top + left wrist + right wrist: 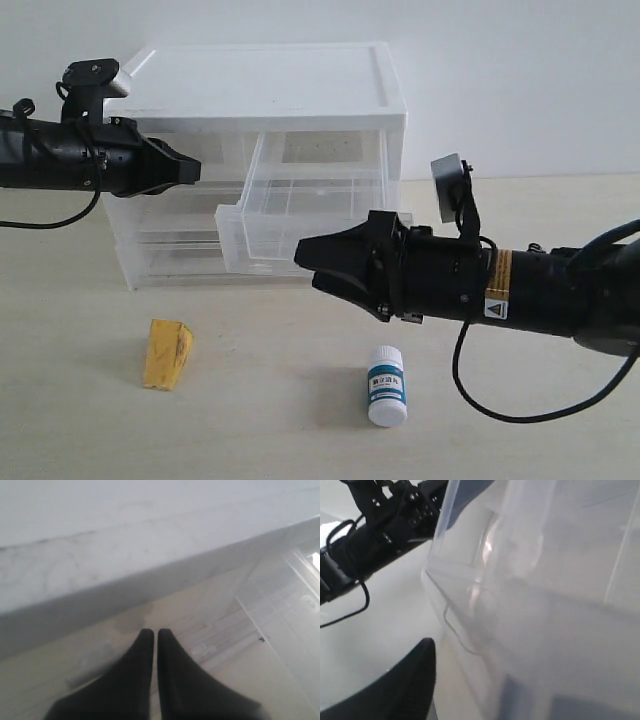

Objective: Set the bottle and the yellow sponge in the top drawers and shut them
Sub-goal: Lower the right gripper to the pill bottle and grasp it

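Note:
The bottle (387,385), white with a blue-teal label, lies on its side on the table under my right arm. To the left, the yellow sponge (167,353) rests on the table in front of the cabinet. Of the top drawers, the right one (300,215) is pulled out and the left one (220,158) is closed. My left gripper (195,170) (151,631) is shut and empty at the left drawer's front. My right gripper (318,266) is open, just off the pulled-out drawer's front, holding nothing. One of its fingers (415,680) shows beside the translucent drawer wall (545,580).
The white-topped cabinet (270,85) stands at the back of the pale table (270,430), with two wide lower drawers under the top pair. The left arm (380,535) shows beyond the drawer in the right wrist view.

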You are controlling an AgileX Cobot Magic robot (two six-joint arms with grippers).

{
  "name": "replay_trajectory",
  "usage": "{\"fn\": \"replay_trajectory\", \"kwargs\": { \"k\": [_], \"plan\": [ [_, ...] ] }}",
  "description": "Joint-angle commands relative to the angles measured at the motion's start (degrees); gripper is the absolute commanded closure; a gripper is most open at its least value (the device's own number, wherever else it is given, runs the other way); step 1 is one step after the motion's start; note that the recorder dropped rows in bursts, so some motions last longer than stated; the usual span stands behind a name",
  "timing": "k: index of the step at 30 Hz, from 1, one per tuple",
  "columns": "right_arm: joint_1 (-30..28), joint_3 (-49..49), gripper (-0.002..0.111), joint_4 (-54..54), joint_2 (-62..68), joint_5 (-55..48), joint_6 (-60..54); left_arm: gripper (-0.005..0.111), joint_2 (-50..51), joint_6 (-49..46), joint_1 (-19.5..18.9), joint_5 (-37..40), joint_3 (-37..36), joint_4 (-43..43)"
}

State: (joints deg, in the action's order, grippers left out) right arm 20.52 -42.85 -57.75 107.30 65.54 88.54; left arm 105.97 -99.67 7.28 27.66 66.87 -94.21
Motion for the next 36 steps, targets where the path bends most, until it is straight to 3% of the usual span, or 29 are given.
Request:
{"fn": "replay_trajectory", "kwargs": {
  "k": [1, 5, 9, 15, 20, 24, 32, 36],
  "plan": [
    [0.0, 0.3, 0.061, -4.0, -0.8, -1.0, -0.5, 0.103, 0.5, -0.2, -0.8, -4.8, 1.2, -3.6],
    [0.0, 0.3, 0.061, -6.8, -1.0, -3.4, 0.0, 0.103, 0.5, -0.2, -0.8, -4.8, 1.2, -3.6],
    [0.0, 0.3, 0.061, -12.2, -2.3, -14.2, 0.6, 0.103, 0.5, -0.2, -0.8, -4.8, 1.2, -3.6],
    [0.0, 0.3, 0.061, -14.5, -5.1, -21.7, 0.5, 0.103, 0.5, -0.2, -0.8, -4.8, 1.2, -3.6],
    [0.1, 0.3, 0.061, -24.8, -6.8, -34.3, 6.3, 0.103, 0.5, -0.2, -0.8, -4.8, 1.2, -3.6],
    [3.3, 0.3, 0.061, -26.9, -6.8, -35.8, 7.1, 0.103, 0.5, -0.2, -0.8, -4.8, 1.2, -3.6],
    [12.1, 0.2, 0.061, -29.0, -12.3, -55.8, 9.0, 0.103, 0.5, -0.2, -0.8, -4.8, 1.2, -3.6],
    [12.2, 1.6, 0.061, -29.5, -12.7, -59.2, 11.4, 0.103, 0.5, -0.2, -0.8, -4.8, 1.2, -3.6]
  ]
}}
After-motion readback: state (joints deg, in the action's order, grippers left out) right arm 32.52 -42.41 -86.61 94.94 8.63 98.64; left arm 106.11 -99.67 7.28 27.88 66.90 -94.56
